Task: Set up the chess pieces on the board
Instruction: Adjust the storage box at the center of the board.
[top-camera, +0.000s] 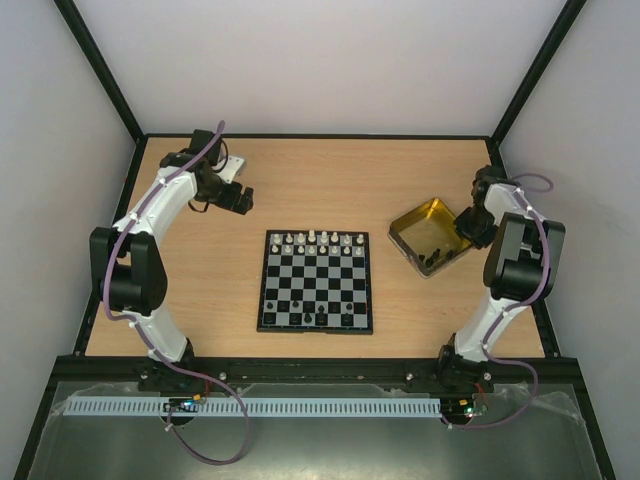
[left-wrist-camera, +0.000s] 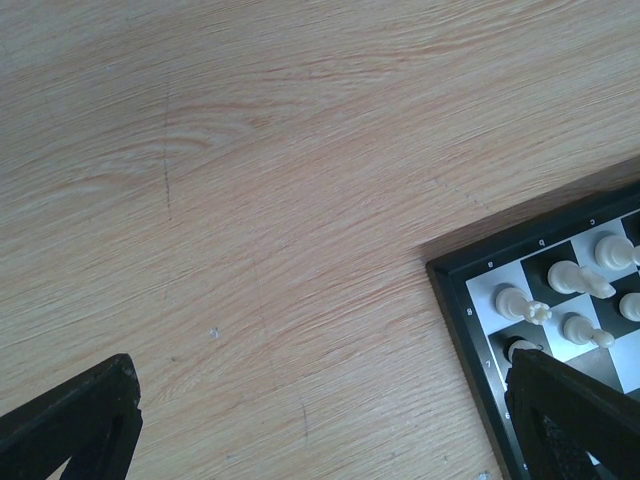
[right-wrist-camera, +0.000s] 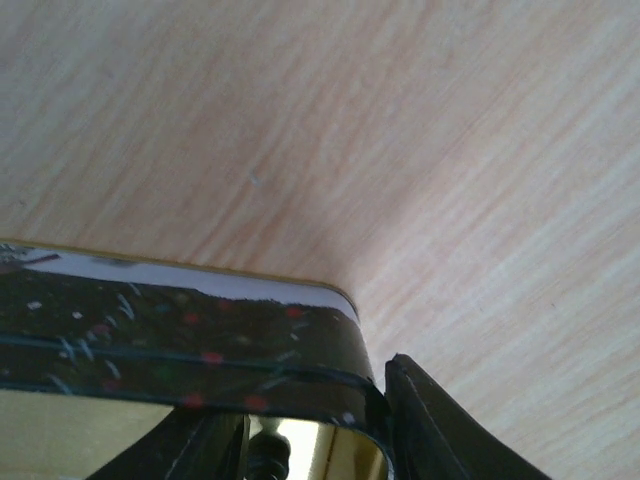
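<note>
The board (top-camera: 300, 285) lies mid-table, with white chess pieces (top-camera: 318, 240) along its two far rows and a few black ones (top-camera: 320, 318) on its near row. My left gripper (top-camera: 237, 197) hovers open over bare wood beyond the board's far-left corner. In the left wrist view its fingers (left-wrist-camera: 80, 425) stand wide apart around nothing, and the board's corner (left-wrist-camera: 470, 330) with white pieces (left-wrist-camera: 522, 303) shows at right. My right gripper (top-camera: 470, 228) is open at the gold tray (top-camera: 402, 222). One finger (right-wrist-camera: 440, 430) is outside the tray wall (right-wrist-camera: 200, 340), and a black piece (right-wrist-camera: 265, 458) sits inside, between the fingers.
The tray holds several black pieces (top-camera: 435, 258) and sits tilted to the right of the board. Grey walls and a black frame close in the wooden table (top-camera: 330, 180) on three sides. The arm bases stand at the near edge.
</note>
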